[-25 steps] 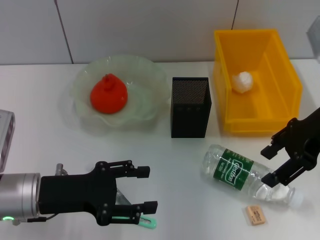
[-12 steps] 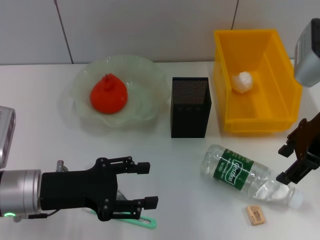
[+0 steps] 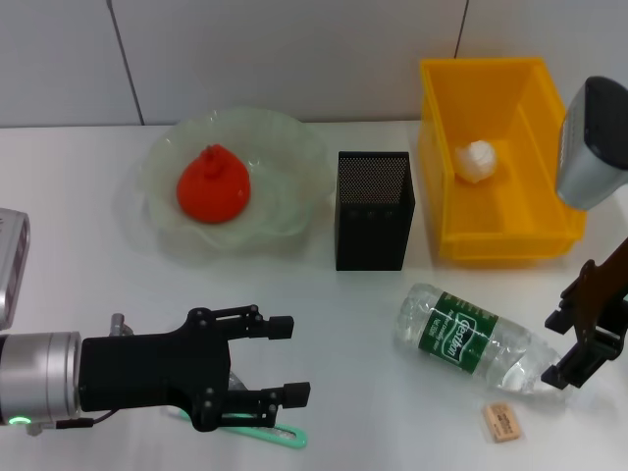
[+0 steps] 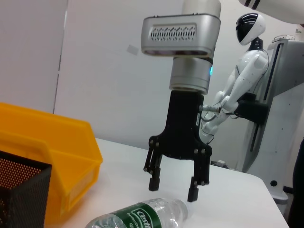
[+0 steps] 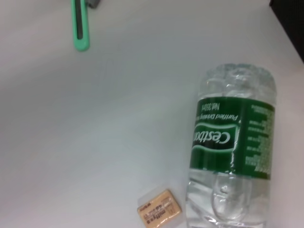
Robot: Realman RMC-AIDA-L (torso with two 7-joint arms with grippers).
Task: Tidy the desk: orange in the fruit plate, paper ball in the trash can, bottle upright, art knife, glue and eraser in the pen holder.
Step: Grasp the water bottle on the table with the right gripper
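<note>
The orange (image 3: pixel 211 184) lies in the pale green fruit plate (image 3: pixel 162 157). A white paper ball (image 3: pixel 478 161) rests inside the yellow trash can (image 3: pixel 510 221). Between them stands the black mesh pen holder (image 3: pixel 374 209). The bottle (image 3: pixel 476 339) lies on its side; its green label shows in the right wrist view (image 5: pixel 232 156). Beside its cap end lies the eraser (image 3: pixel 501 422) (image 5: pixel 159 213). My right gripper (image 3: pixel 557 348) (image 4: pixel 172 190) hangs open just above that cap end. Open too, my left gripper (image 3: pixel 292 361) hovers over the green art knife (image 3: pixel 275 434) (image 5: pixel 80 28). The glue is out of view.
The bin (image 4: pixel 52 152) and pen holder (image 4: pixel 19 190) sit left of the bottle (image 4: pixel 142 216) in the left wrist view. A grey device edge (image 3: pixel 8 265) shows at the table's left side. Bare white table lies between the left gripper and the bottle.
My right gripper has drawn back to the right from around the bottle's neck, and its wrist now shows at the upper right. The left gripper shifted slightly, uncovering more of the knife.
</note>
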